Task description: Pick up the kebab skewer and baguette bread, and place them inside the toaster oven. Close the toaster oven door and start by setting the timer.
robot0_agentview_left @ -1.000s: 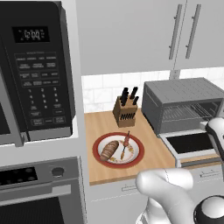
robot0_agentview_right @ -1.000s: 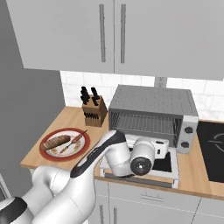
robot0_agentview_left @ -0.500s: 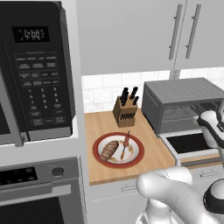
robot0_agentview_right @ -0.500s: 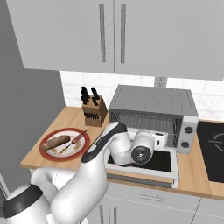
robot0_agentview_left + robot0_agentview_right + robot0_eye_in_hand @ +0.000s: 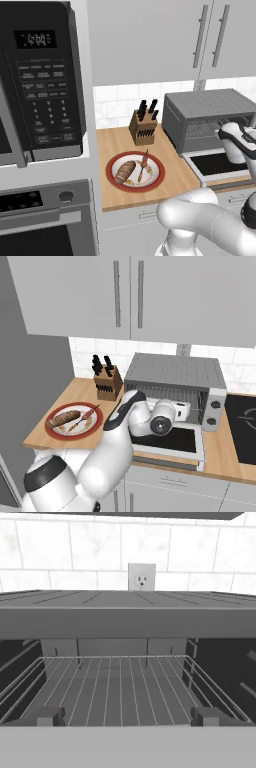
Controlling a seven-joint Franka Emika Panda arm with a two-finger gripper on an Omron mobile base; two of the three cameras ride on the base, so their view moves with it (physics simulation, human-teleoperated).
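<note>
Looking through the left base view, I see the baguette bread (image 5: 125,172) and the kebab skewer (image 5: 143,165) lying side by side on a red-rimmed plate (image 5: 159,182) on the wooden bench (image 5: 110,145), the loaf to the left. A knife block (image 5: 142,126) stands behind the plate. To its right sits the toaster oven (image 5: 210,105), its door (image 5: 218,165) folded down flat in front. My arm's white wrist rises at the right edge, before the oven mouth. A black microwave (image 5: 42,82) hangs at left.

From the right base view, the plate (image 5: 52,432) sits well apart from the toaster oven (image 5: 175,370), with the baguette bread (image 5: 63,418) and kebab skewer (image 5: 86,416) on it. The hand (image 5: 184,410) points into the open oven, above the lowered door (image 5: 170,440).

On the hand view, I face straight into the oven: the wire rack (image 5: 120,687) lies bare, and a wall outlet (image 5: 141,577) shows above the ribbed top. My two fingertips stand wide apart, one at each lower corner, nothing between them.
</note>
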